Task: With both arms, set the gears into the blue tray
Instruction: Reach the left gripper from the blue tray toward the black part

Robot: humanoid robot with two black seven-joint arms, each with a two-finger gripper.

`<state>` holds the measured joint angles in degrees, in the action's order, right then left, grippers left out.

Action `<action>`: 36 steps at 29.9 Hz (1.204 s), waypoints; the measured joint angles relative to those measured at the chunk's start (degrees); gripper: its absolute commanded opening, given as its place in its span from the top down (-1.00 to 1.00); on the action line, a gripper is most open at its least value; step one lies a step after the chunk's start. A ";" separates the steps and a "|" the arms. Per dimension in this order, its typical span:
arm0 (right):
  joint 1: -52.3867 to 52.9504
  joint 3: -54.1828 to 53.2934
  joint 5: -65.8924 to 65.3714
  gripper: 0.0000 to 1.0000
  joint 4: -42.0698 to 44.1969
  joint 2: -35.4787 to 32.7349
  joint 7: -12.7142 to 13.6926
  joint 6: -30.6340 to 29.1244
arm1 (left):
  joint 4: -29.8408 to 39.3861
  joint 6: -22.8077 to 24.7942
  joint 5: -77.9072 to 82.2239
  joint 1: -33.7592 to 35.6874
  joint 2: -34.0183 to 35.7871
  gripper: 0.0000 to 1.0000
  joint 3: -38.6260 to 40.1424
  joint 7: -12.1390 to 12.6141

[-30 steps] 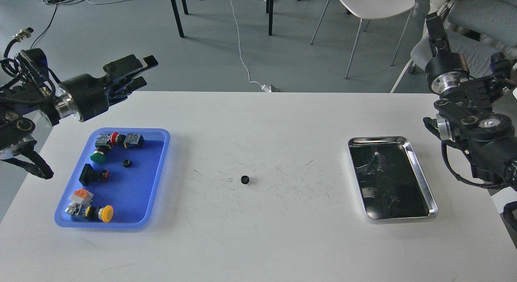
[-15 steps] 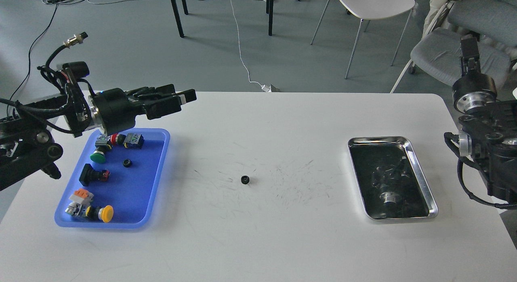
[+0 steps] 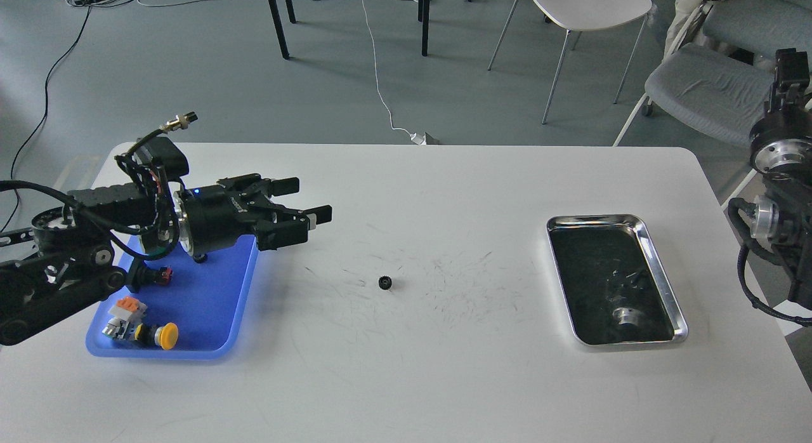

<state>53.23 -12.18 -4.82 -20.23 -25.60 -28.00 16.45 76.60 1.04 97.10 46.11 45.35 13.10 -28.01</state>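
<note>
The left gripper (image 3: 306,202), a black two-finger pincer on a black jointed arm, hangs above the white table (image 3: 444,367) with its fingers spread wide and nothing between them; it touches no object. Its fingertips reach past the right rim of the flat blue plastic tray (image 3: 190,316) and point toward the table's middle.

A tiny black toothed gear (image 3: 384,282) lies alone on the scuffed white tabletop, to the right of the open fingers and well apart from them, between the blue tray and the shiny steel tray (image 3: 660,271) with its dark inside. In the blue tray's near end sit a yellow-capped push-button switch (image 3: 163,335) and an orange-and-white switch block (image 3: 125,308); the arm's body covers most of the tray's far end, so what lies beneath it cannot be told.

At the right edge, the right gripper (image 3: 787,68) stands high beside the grey upholstered chair (image 3: 704,87), seen dark and end-on, so whether it is parted or closed cannot be told.

Half a second ago the left pincer hovered over the tray's far corner; it has since come down and forward toward the gear, now hiding the green and red switches. The right arm has drawn farther right. The gear has not moved.
</note>
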 measured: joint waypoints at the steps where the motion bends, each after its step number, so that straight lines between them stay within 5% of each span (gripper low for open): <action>1: -0.05 -0.11 0.43 -0.89 0.01 -0.03 0.00 -0.01 | -0.06 -0.26 1.49 -0.35 -0.50 -0.94 -0.01 0.00; 36: -3.57 -4.35 2.10 -0.89 0.10 -0.33 0.00 0.43 | -19.45 -5.53 22.57 -1.78 -22.08 -0.47 -5.60 0.02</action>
<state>49.66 -16.52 -2.72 -20.13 -25.93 -28.00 16.88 57.15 -4.49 119.67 44.33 23.27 7.50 -28.00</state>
